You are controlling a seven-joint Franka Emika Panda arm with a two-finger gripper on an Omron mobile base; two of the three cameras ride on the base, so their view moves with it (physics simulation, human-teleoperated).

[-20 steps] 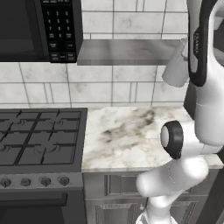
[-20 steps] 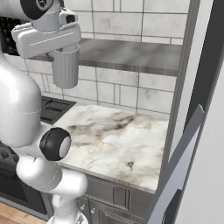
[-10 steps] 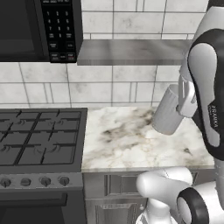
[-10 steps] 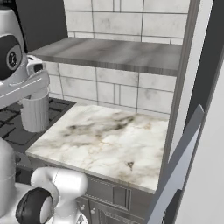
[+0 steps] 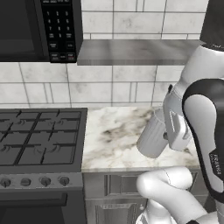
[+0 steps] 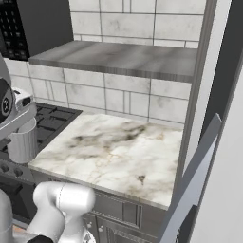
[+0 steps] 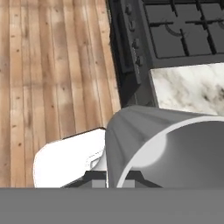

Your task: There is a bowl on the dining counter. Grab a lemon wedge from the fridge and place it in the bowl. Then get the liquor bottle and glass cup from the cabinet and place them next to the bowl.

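Observation:
My gripper (image 5: 166,135) is shut on the glass cup (image 5: 152,134), a pale grey straight-sided tumbler held tilted, low in front of the marble worktop. In the right base view the glass cup (image 6: 22,141) hangs at the left edge, left of the worktop's near corner. Seen from the hand, the glass cup (image 7: 170,148) looms large and close with its open mouth facing the camera. The bowl, dining counter, lemon wedge, fridge and liquor bottle are out of view.
A black gas stove (image 5: 39,140) lies left of the marble worktop (image 5: 114,131), under a microwave (image 5: 39,26) and a grey shelf (image 5: 131,51). An open grey door (image 6: 192,182) juts out at the right. Wooden floor (image 7: 52,65) lies below the hand.
The arm has swung down from shelf height to a spot in front of the worktop, carrying the cup with it. The jaws stayed shut on the cup.

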